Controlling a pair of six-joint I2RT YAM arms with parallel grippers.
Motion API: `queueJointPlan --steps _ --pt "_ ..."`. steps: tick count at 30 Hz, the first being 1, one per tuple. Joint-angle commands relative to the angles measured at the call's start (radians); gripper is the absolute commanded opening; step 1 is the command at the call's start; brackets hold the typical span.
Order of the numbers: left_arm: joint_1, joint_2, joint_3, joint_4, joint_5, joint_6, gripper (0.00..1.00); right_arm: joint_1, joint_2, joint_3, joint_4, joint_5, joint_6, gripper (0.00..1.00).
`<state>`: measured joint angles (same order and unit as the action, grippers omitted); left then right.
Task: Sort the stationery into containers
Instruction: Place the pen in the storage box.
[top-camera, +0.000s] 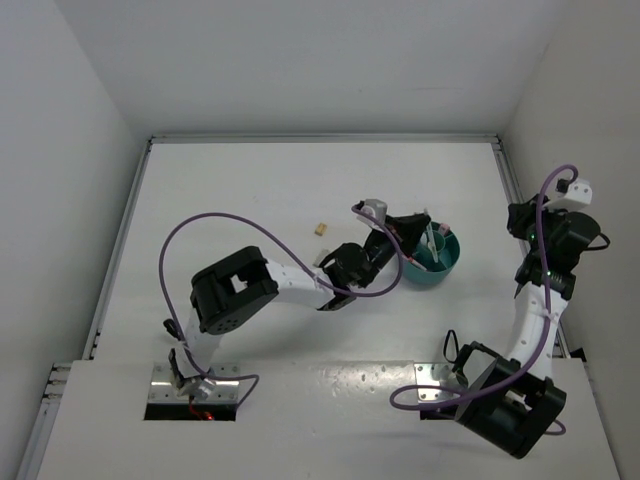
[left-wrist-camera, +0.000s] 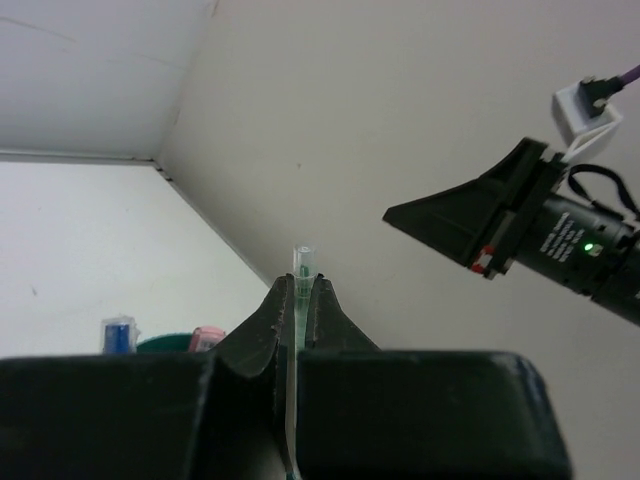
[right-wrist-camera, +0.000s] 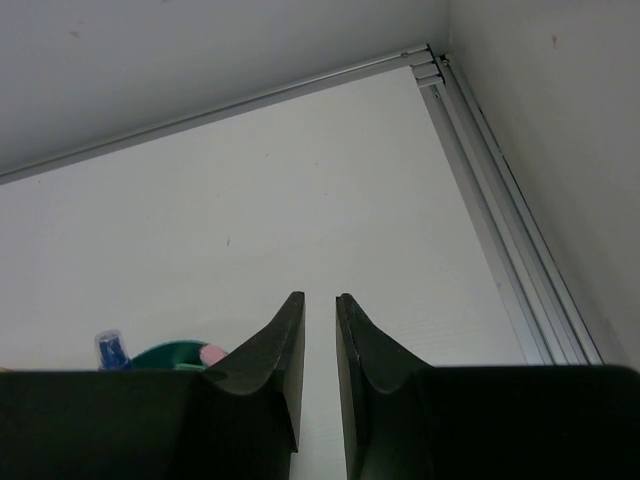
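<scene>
Upright thin green pen pinched in left fingers, by teal cup. Idle right fingers empty, narrowly parted. Risk: pen pivots in slim grip, strikes cup rim, tumbles onto desk.

Left arm reaches forward and right, its black end effector pinching a thin green plastic pen. Right arm stands upright, its end effector narrowly parted.

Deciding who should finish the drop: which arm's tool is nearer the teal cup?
Left. The left tool, gripping a thin green pen, is at the teal cup's left rim; the right tool hangs well off to its right, apart from it.
</scene>
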<state>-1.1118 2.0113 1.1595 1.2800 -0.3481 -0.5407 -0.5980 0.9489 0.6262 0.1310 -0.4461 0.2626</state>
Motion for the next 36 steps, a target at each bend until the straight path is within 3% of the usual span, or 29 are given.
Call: queueJointPlan --steps 1,20,22,24,26,29,33,35,36 --pt "-0.002 0.014 0.032 0.035 -0.019 0.050 0.00 -0.014 -0.018 -0.013 0.061 -0.005 0.010 0.19" --pt "0.007 0.090 0.008 0.001 -0.066 0.056 0.00 -0.033 -0.018 -0.013 0.061 -0.023 0.020 0.19" --pt "0.007 0.090 0.008 -0.011 -0.066 0.056 0.22 -0.033 -0.018 -0.013 0.061 -0.023 0.020 0.19" --pt "0.007 0.090 0.008 -0.022 -0.075 0.047 0.53 -0.033 -0.018 -0.013 0.061 -0.023 0.020 0.19" --pt "0.007 0.081 0.017 -0.051 -0.075 0.047 0.65 -0.042 -0.018 -0.013 0.061 -0.032 0.020 0.19" --pt "0.007 0.070 0.017 -0.051 -0.075 0.059 0.70 -0.042 -0.018 -0.013 0.061 -0.032 0.020 0.19" --pt "0.007 0.023 -0.029 -0.022 -0.095 0.093 0.71 -0.042 -0.027 -0.013 0.061 -0.052 0.020 0.19" --pt "0.007 -0.049 -0.049 -0.011 -0.095 0.128 0.66 -0.051 -0.027 -0.013 0.061 -0.120 0.004 0.19" --pt "0.007 -0.083 -0.060 -0.021 -0.095 0.157 0.55 -0.051 -0.027 -0.013 0.061 -0.173 -0.012 0.32"
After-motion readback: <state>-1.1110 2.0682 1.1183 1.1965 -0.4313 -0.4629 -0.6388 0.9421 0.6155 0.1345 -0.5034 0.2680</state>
